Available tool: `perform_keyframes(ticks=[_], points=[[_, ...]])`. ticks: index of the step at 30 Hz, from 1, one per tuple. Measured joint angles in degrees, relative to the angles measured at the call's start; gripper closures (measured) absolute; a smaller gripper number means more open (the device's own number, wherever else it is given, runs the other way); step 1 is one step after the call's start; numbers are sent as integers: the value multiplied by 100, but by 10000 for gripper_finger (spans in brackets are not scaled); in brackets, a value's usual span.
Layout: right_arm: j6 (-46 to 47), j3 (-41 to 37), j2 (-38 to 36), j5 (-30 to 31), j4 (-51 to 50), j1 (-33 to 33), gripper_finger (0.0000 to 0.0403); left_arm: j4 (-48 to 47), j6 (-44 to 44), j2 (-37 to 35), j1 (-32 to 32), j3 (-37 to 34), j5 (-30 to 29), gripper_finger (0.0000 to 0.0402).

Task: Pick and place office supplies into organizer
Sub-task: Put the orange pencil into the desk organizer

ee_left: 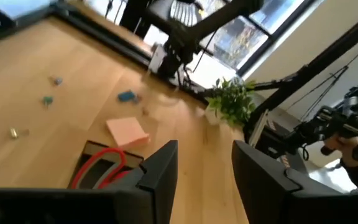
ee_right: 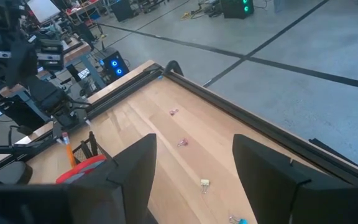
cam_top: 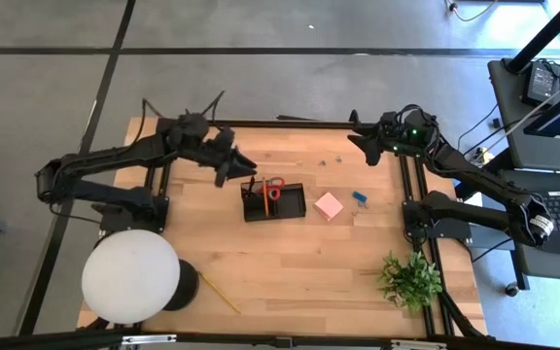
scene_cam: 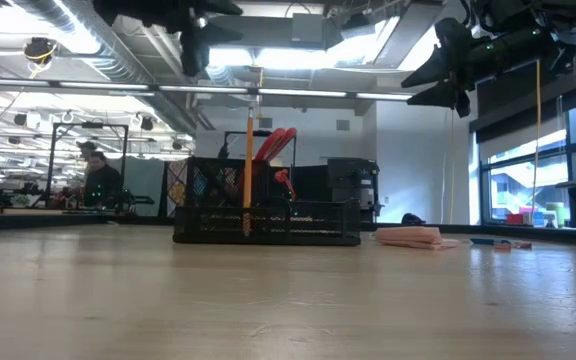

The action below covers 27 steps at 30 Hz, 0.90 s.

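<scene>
Table (scene_cam: 268,300): pale wood, filling the lower half of the frame.
Organizer (scene_cam: 268,222): black mesh tray standing on the table, left of centre.
Pencil (scene_cam: 249,165): yellowish, upright in the organizer, rising well above its rim.
Scissors (scene_cam: 276,145): red handles sticking up from the organizer, just beside the pencil.
Sticky-note block (scene_cam: 408,236): pink, flat on the table, near the organizer's right end.
Left gripper (scene_cam: 196,45): dark, hanging above the organizer, apart from it.
Right gripper (scene_cam: 438,75): dark, raised at upper right.
Person (scene_cam: 98,180): far back in the room, at left.
</scene>
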Motion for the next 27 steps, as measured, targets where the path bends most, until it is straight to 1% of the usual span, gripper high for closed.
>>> perform_keyframes(ticks=[2,6,9,15,20,24,27], points=[[7,0,0,0,0,0,187,-437,-1,270,75,279,59,258],[8,0,0,-1,0,0,187,-1613,168,857,237,918,344,258],[10,0,1,-2,1,0,187,-2238,342,1310,277,1305,289,258],[19,0,0,-2,0,0,187,-2343,1208,1924,217,1843,223,258],[24,0,0,-2,-2,0,187,-2352,1901,2034,126,2114,265,258],[24,0,0,-2,-2,0,187,-2390,1831,2034,113,2260,264,252],[20,0,0,-2,-2,0,187,-2589,1755,2036,153,2393,244,247]])
